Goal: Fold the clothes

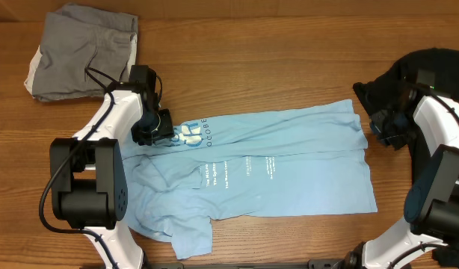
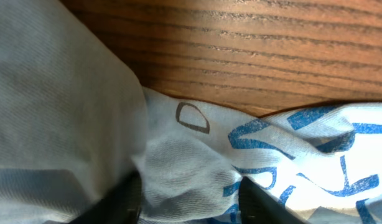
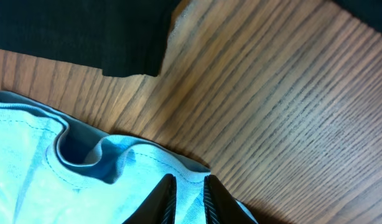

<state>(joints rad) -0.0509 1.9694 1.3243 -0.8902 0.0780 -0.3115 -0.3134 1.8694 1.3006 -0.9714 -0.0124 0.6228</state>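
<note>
The left gripper (image 2: 190, 202) is closing at one end of the shirt, the right gripper (image 3: 188, 193) is slightly open by the other. Once both grip it, lift them together, keep it tight, and lay it flat on the tabletop (image 1: 252, 60).

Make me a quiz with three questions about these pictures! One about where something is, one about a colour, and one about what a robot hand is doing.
1. Where is the grey folded cloth in the overhead view?
A) at the top left of the table
B) under the blue shirt
C) inside a gripper

2. What colour is the T-shirt spread out in the middle?
A) red
B) light blue
C) yellow

3. What is the right gripper doing?
A) spread wide over bare wood
B) hovering slightly open by the T-shirt's edge
C) holding a cup

Answers:
1 A: it lies by the top-left corner, apart from the T-shirt.
2 B: the overhead view shows it pale blue with white lettering.
3 B: the right wrist view shows its fingers nearly together by the blue hem.
</note>
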